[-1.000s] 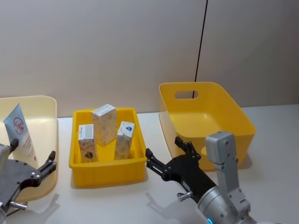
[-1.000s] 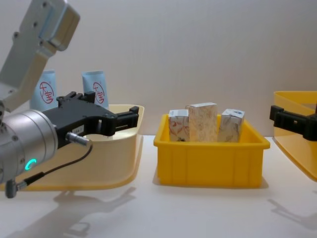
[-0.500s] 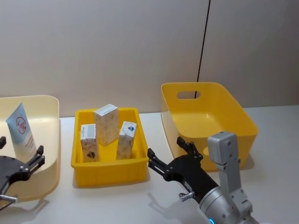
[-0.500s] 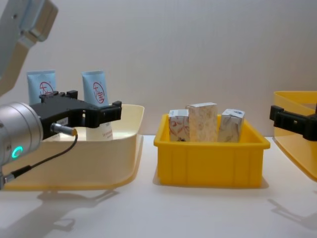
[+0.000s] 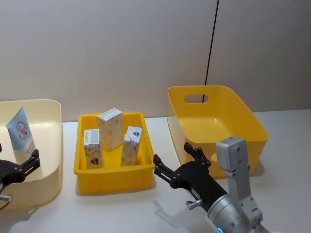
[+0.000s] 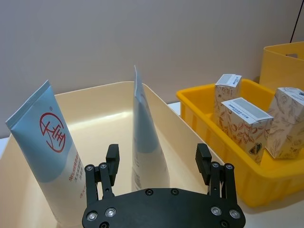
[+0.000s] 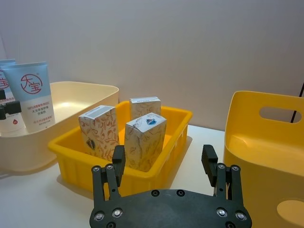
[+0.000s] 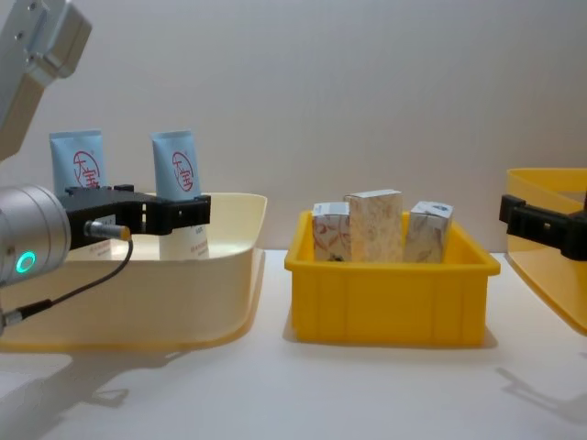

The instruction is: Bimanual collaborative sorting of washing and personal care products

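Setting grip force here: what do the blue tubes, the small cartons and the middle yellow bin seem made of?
Blue tubes: probably soft plastic, satin finish; flat crimped top. Small cartons: printed paperboard, matte; folded flaps and sharp creases. Middle yellow bin: likely rigid moulded plastic, slight gloss; smooth walls, rolled rim.

Bases of tubes [image 8: 174, 165] behind bin [image 8: 165, 302]

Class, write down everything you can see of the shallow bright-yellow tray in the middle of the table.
The shallow tray is bright yellow, seemingly plastic, rectangular, with a broad rolled rim. It sits flat on the white table, apart from the pale cream bin on the robot's left and the deeper yellow bin on its right. Three white cartons with reddish-beige print stand upright inside it.
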Robot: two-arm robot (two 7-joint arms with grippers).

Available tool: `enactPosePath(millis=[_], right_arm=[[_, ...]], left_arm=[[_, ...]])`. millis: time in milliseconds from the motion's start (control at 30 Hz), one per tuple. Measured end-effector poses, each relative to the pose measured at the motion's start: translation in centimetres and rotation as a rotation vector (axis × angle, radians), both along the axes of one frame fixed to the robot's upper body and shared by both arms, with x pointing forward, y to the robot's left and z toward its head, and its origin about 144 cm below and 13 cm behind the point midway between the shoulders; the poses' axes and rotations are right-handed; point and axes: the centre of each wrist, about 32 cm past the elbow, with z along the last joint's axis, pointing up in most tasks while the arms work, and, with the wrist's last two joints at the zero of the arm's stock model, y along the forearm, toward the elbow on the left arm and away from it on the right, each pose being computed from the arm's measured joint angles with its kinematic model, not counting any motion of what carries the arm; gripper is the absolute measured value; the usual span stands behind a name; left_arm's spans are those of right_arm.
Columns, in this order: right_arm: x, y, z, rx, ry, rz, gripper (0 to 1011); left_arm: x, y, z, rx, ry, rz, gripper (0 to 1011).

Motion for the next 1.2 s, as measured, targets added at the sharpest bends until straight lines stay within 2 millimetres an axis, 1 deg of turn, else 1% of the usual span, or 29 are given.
enactPosePath(millis=[333,767,1100,1200], right_arm=[[0.0,0.0,0.0,0.000,0.000,0.000,1001],[0.0,0.0,0.0,0.000,0.000,0.000,1001],[0.0,0.0,0.0,0.000,0.000,0.000,1001],[0.0,0.0,0.0,0.000,0.000,0.000,1001]], left_arm=[[1.8,0.5,0.1,-0.046,0.047,0.007,1003],[4.1,0.3,0.3,-0.117,0.061,-0.002,1003],[5.2,0.0,0.3,-0.147,0.066,-0.023,1003],[5.3,0.0,0.3,-0.151,0.066,-0.026,966]])
